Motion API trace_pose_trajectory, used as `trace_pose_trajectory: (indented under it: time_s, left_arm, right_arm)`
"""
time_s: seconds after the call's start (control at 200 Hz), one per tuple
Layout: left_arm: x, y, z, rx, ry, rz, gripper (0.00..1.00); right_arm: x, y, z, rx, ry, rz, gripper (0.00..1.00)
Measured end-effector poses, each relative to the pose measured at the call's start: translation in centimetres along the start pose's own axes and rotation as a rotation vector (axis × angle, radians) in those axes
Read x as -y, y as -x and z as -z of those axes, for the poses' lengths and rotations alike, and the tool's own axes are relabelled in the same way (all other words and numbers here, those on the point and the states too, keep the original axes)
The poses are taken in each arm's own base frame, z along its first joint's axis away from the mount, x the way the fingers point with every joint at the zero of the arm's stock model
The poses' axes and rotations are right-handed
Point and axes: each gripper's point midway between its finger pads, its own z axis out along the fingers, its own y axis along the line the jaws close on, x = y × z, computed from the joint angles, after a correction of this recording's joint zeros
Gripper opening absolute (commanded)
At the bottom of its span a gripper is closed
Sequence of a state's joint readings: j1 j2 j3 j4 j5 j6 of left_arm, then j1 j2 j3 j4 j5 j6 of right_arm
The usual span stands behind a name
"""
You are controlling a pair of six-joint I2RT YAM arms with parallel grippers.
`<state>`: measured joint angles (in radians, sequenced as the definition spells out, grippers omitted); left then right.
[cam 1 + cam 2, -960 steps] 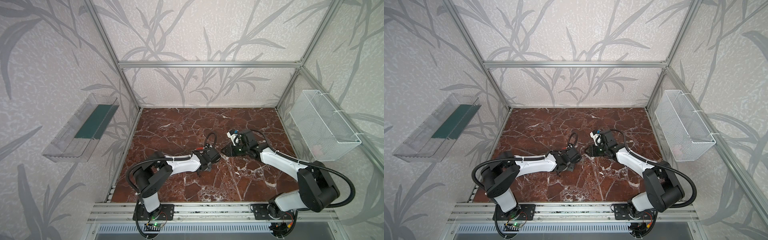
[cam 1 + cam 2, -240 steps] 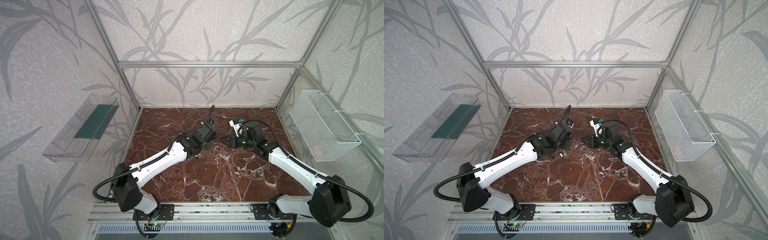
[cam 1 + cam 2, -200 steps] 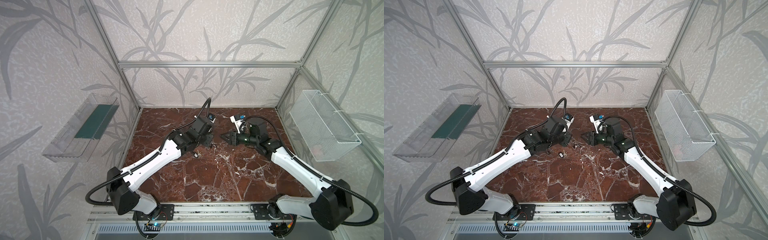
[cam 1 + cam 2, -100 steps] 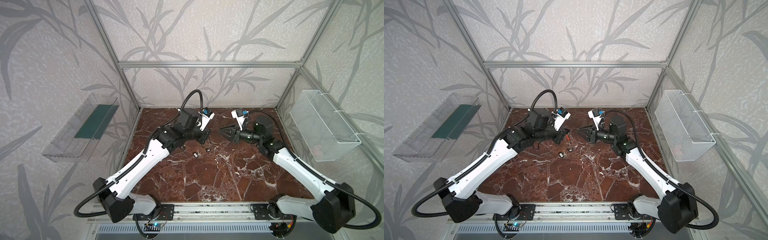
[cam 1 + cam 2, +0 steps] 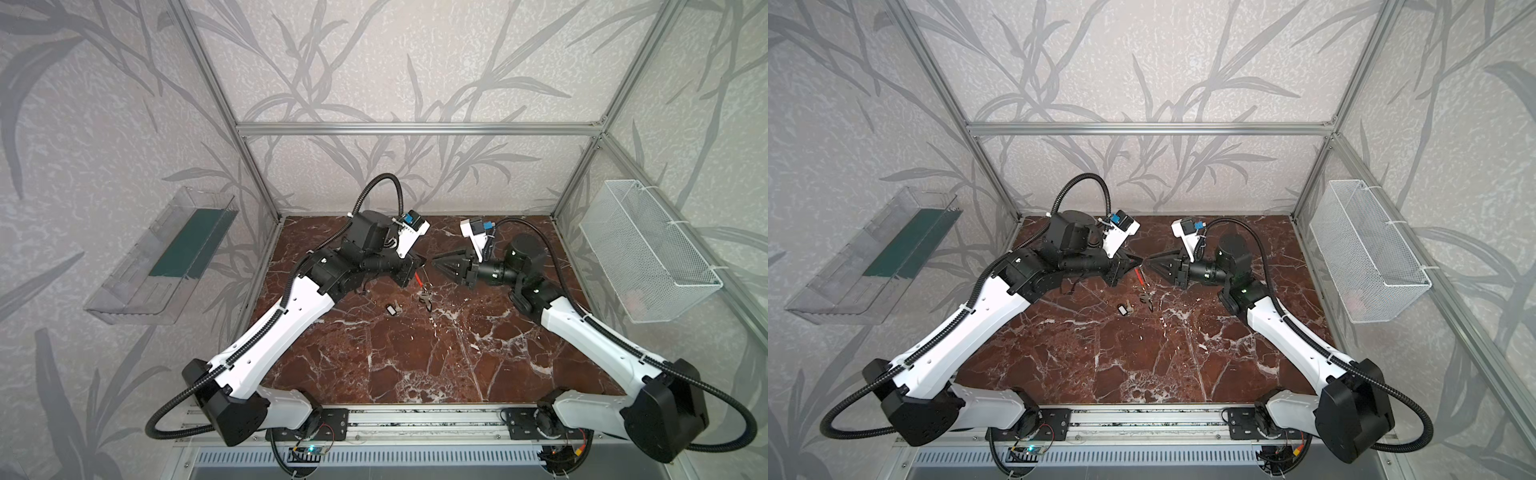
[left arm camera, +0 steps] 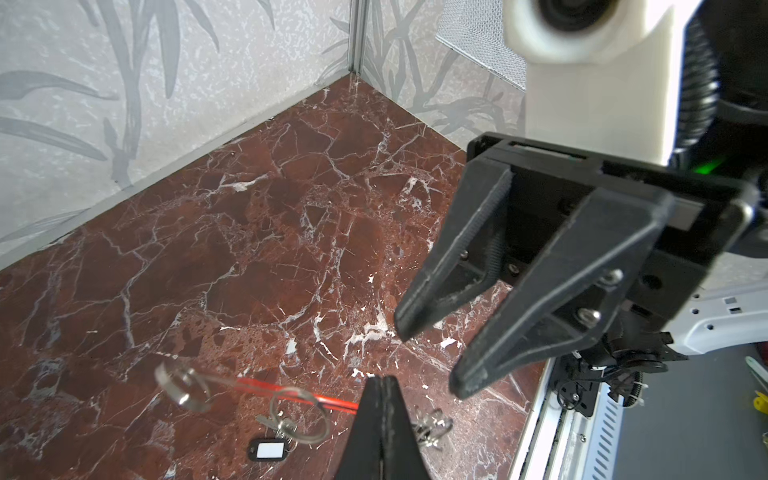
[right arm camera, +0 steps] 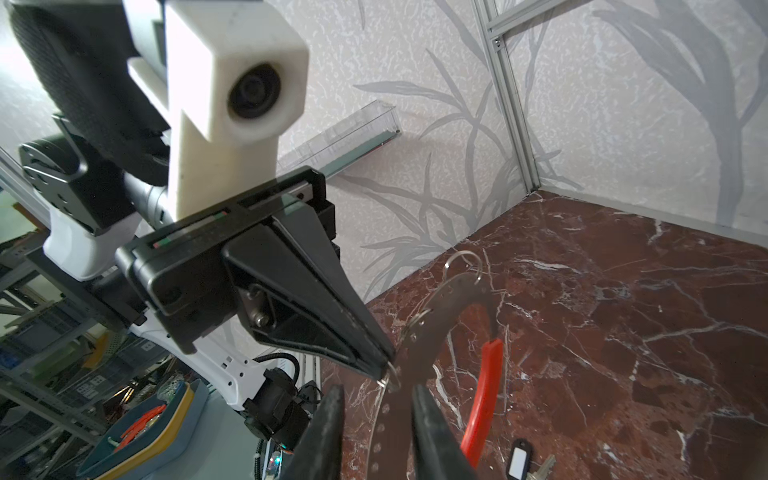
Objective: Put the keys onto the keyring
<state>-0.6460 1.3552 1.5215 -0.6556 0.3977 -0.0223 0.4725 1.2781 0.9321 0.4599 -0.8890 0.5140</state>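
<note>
At the left gripper [image 7: 384,365] the jaws are shut, tips pinching the rim of the keyring [image 7: 457,291]; the ring hangs in the air from them, grey band up, red arc [image 7: 484,395] lower. The right gripper [image 7: 378,392] has jaws apart, nothing between them, still short of the ring, just beside the left tips. In both top views the two noses meet above the marble table [image 5: 415,353]. A tagged key [image 5: 392,308] lies on the table beneath, not threaded; a key cluster [image 5: 424,297] hangs from the held ring, as far as I can tell; third not made out.

Judgement: a second hold on the ring is being set. Close square on the flat band, clear of the small wire loops [image 7: 461,259]; the left should not let go until the right is firm, or the ring swings or drops.
</note>
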Motion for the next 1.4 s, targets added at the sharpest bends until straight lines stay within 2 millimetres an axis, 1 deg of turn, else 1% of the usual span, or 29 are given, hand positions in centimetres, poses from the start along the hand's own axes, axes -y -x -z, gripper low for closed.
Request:
trace_pose_trajectory:
  time_s: [0.085, 0.21, 0.36, 0.49, 0.75, 1.09, 1.305, 1.4]
  left_arm:
    - [-0.2, 0.6, 0.5, 0.027, -0.013, 0.018, 0.00]
    - [-0.2, 2.0, 1.5, 0.085, -0.041, 0.045, 0.00]
    - [0.4, 3.6, 2.5, 0.134, -0.084, 0.050, 0.00]
    - [1.2, 4.3, 3.0, 0.153, -0.122, 0.049, 0.00]
    - [1.9, 4.3, 3.2, 0.151, -0.163, 0.064, 0.00]
    - [2.2, 4.5, 3.3, 0.155, -0.182, 0.082, 0.00]
    - [2.3, 4.5, 3.3, 0.154, -0.193, 0.085, 0.00]
    - [2.4, 4.5, 3.4, 0.153, -0.199, 0.088, 0.00]
  right_arm:
    - [0.1, 0.2, -0.2, 0.032, 0.035, -0.031, 0.29]
    - [0.3, 0.9, -0.4, 0.072, 0.077, -0.061, 0.26]
    - [-0.1, 2.0, -0.5, 0.116, 0.132, -0.075, 0.24]
    - [-0.6, 2.5, -0.5, 0.138, 0.165, -0.073, 0.21]
    - [-1.2, 3.0, -0.5, 0.155, 0.207, -0.081, 0.17]
    - [-2.0, 2.6, -1.0, 0.144, 0.262, -0.100, 0.18]
    - [-2.9, 2.3, -1.5, 0.130, 0.294, -0.096, 0.17]
    - [-3.1, 2.3, -1.6, 0.128, 0.299, -0.096, 0.13]
